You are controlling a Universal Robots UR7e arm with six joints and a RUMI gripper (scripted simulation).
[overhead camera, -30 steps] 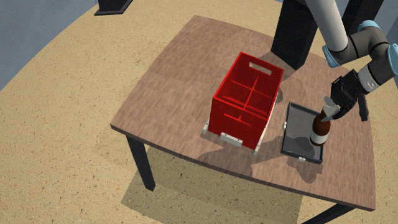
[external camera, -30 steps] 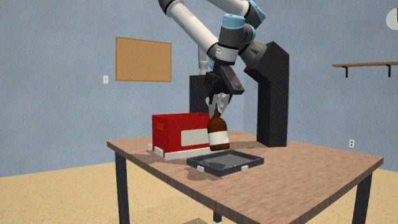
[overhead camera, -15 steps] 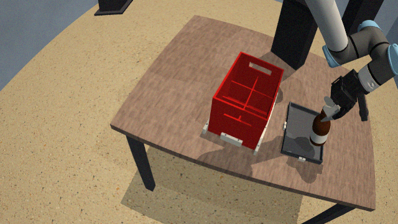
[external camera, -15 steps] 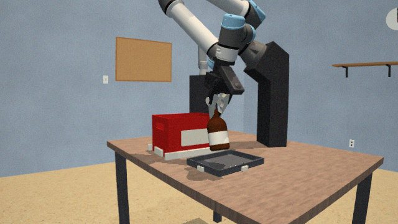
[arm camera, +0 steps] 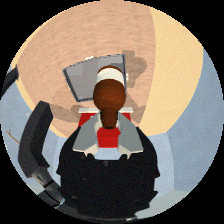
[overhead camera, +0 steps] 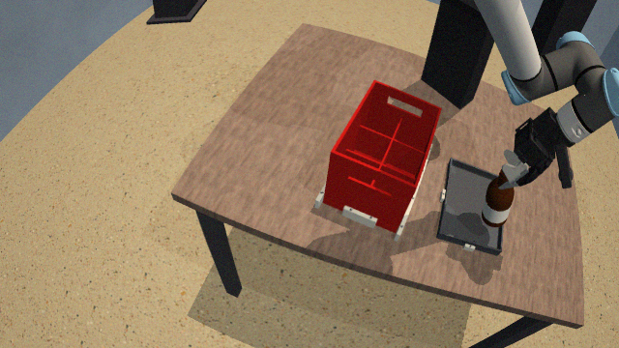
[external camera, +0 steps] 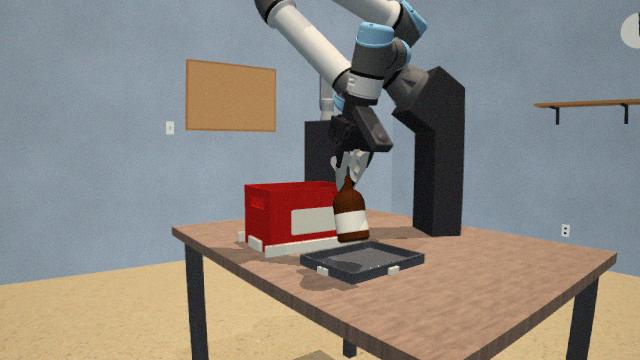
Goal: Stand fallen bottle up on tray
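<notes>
A brown bottle (overhead camera: 497, 199) with a white label hangs nearly upright by its neck from my gripper (overhead camera: 513, 176). In the exterior view the bottle (external camera: 350, 212) hangs with its base a little above the dark grey tray (external camera: 362, 260), near the tray's far edge. The gripper (external camera: 349, 172) is shut on the bottle's neck. In the wrist view the bottle (arm camera: 109, 98) points away from the fingers toward the tray (arm camera: 95, 80) below. The tray (overhead camera: 468, 205) lies right of the red crate (overhead camera: 382, 155).
The red crate (external camera: 290, 215) with its dividers stands just left of the tray on white feet. The black robot pedestal (external camera: 435, 150) stands at the table's back. The table's front edge is close to the tray.
</notes>
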